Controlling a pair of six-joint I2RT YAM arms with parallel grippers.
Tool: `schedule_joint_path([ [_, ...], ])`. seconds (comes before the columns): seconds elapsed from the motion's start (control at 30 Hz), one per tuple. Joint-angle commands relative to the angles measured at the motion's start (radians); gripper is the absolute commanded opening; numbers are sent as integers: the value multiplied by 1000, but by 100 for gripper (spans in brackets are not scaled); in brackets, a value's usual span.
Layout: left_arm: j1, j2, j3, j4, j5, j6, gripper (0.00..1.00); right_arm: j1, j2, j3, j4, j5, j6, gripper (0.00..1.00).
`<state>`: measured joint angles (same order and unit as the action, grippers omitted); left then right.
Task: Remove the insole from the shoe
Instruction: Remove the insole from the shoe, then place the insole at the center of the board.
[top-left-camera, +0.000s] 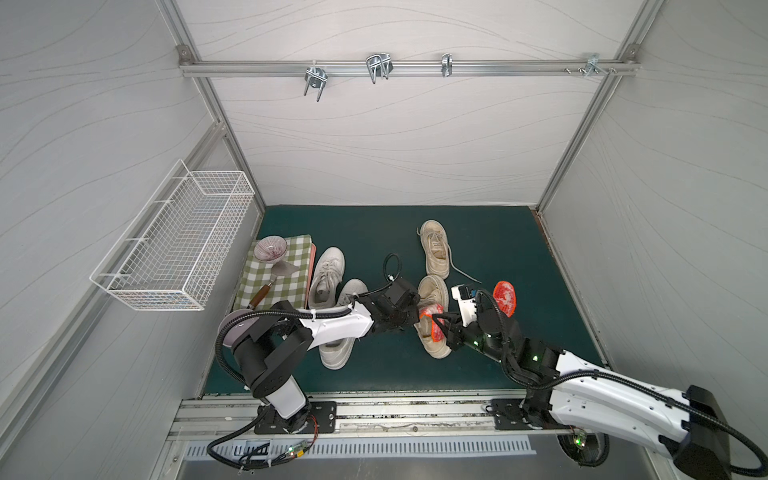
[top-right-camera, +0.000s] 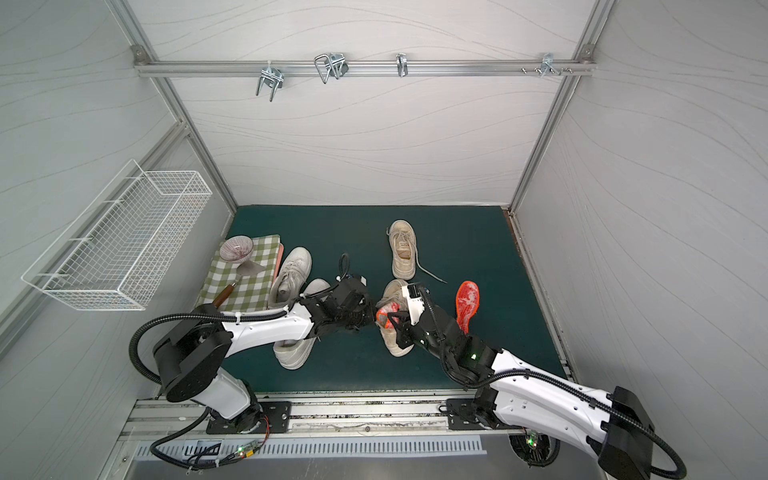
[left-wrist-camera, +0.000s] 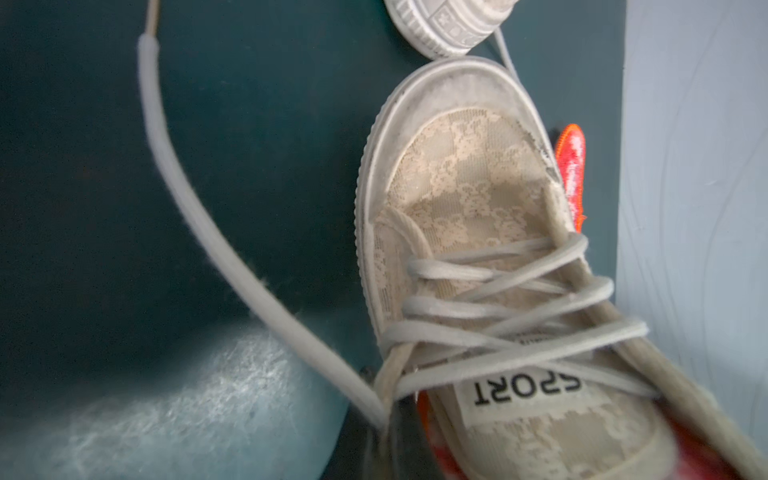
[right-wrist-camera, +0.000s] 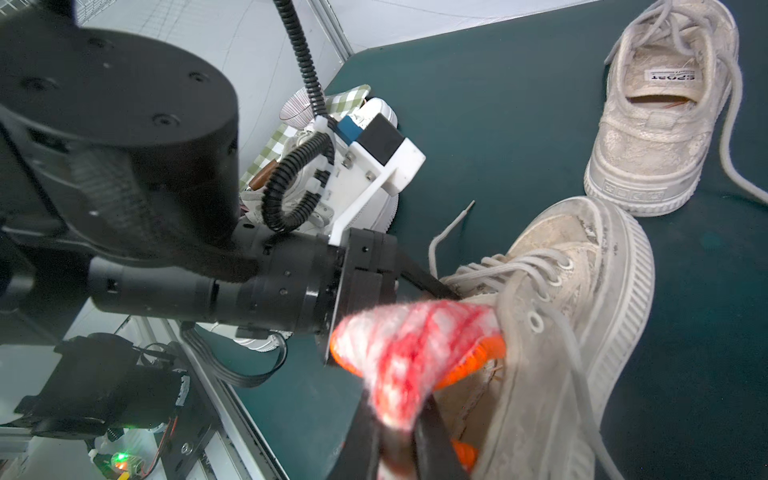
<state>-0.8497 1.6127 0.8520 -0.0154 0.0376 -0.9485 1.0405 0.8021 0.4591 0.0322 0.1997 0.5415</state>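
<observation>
A beige lace-up shoe (top-left-camera: 432, 291) (top-right-camera: 392, 291) (right-wrist-camera: 552, 316) lies mid-mat, its toe pointing to the back. A red-and-white insole (top-left-camera: 430, 311) (top-right-camera: 384, 313) (right-wrist-camera: 411, 345) with an orange edge sticks partway out of its opening, folded. My right gripper (top-left-camera: 438, 326) (top-right-camera: 392, 322) (right-wrist-camera: 399, 449) is shut on the insole's free end. My left gripper (top-left-camera: 409, 322) (top-right-camera: 370, 320) (left-wrist-camera: 382, 449) is shut on the shoe's upper edge by the laces. In the left wrist view the shoe (left-wrist-camera: 478, 232) fills the frame and a strip of insole (left-wrist-camera: 690, 453) shows inside.
A second, loose insole (top-left-camera: 505, 297) (top-right-camera: 467, 301) lies on the mat to the right. Another beige shoe (top-left-camera: 434, 249) sits behind, two white sneakers (top-left-camera: 328, 274) to the left. Further left lies a checked cloth (top-left-camera: 274, 278) with a bowl (top-left-camera: 270, 248). A wire basket (top-left-camera: 174, 241) hangs on the left wall.
</observation>
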Motion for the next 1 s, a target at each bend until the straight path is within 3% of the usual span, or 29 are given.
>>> schedule_joint_path([
  [0.0,26,52,4,-147,-128,26,0,12,-24,8,162,1,0,0],
  [0.3,7,15,10,-174,-151,42,0,-14,-24,86,28,92,-10,0],
  [0.5,11,-72,-17,-202,-221,65,0,-76,-123,85,-104,69,2,0],
  [0.7,40,-51,5,-221,-208,113,0,-135,-226,94,-227,2,56,0],
  [0.97,41,-108,-25,-189,-199,149,0,-224,-223,118,-406,-11,57,0],
])
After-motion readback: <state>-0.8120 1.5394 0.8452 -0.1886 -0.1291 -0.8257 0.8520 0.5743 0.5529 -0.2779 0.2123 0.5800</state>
